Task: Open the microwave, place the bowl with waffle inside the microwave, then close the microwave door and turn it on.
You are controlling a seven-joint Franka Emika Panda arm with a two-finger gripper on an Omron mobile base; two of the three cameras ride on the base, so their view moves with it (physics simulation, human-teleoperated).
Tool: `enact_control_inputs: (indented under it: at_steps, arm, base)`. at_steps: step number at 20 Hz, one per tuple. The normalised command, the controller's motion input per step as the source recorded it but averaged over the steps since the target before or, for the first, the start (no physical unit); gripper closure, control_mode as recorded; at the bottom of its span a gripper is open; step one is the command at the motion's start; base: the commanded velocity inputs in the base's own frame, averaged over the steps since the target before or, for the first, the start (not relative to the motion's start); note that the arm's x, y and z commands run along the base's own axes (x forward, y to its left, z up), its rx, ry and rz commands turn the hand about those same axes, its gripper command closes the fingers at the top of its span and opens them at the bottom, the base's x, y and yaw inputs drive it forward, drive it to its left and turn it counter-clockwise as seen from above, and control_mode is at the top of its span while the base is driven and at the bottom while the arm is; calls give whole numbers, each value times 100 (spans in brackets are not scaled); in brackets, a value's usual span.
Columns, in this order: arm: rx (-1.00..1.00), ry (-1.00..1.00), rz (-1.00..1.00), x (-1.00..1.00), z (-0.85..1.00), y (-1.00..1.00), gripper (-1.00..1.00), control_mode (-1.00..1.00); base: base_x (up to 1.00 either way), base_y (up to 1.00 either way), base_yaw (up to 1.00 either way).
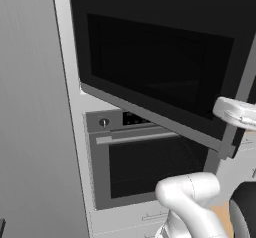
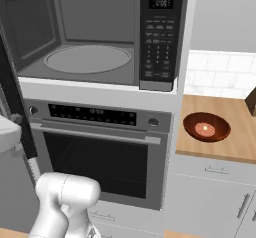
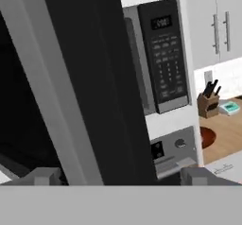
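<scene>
Black and glossy, the microwave door (image 1: 160, 67) stands swung well out from the microwave (image 2: 90, 37), leaving the light grey cavity and its round turntable (image 2: 87, 59) open to the right base view. To the right of the cavity runs the black keypad strip (image 2: 159, 37). Below sits a grey oven (image 2: 100, 152) with a horizontal handle.

In the hand view the gripper (image 3: 120, 176) is hard up against the door's edge, one grey fingertip (image 3: 45, 176) on each side of that thick black edge. The fingers look spread around the edge; whether they press on it I cannot tell.

A dark red bowl (image 2: 206, 127) with a pale waffle inside rests on the wooden surface (image 2: 225, 147) to the right of the oven, well apart from the arm.

Opening looks nearly done. To finish it well, the gripper should probably follow the door's arc rather than pull straight, release cleanly, then back off without nudging the door shut, leaving a clear path from bowl to cavity.
</scene>
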Motion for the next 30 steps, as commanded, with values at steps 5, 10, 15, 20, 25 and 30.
enact_control_inputs:
  at_steps: [5, 10, 15, 20, 25, 30]
  arm:
    - [48, 6, 59, 8, -1, -37, -100, -100]
    - [42, 0, 65, -2, 0, -35, -100, -100]
    - [30, 11, 49, 17, -1, -48, -100, -100]
    - [23, 0, 23, 5, -26, -25, -100, -100]
    - [14, 12, 1, 59, -28, 9, -100, -100]
    - [9, 23, 0, 98, -12, 6, -100, -100]
  base:
    - [0, 0, 0]
    - [0, 0, 0]
    - [0, 0, 0]
    - [0, 0, 0]
    - [0, 0, 0]
    - [0, 0, 0]
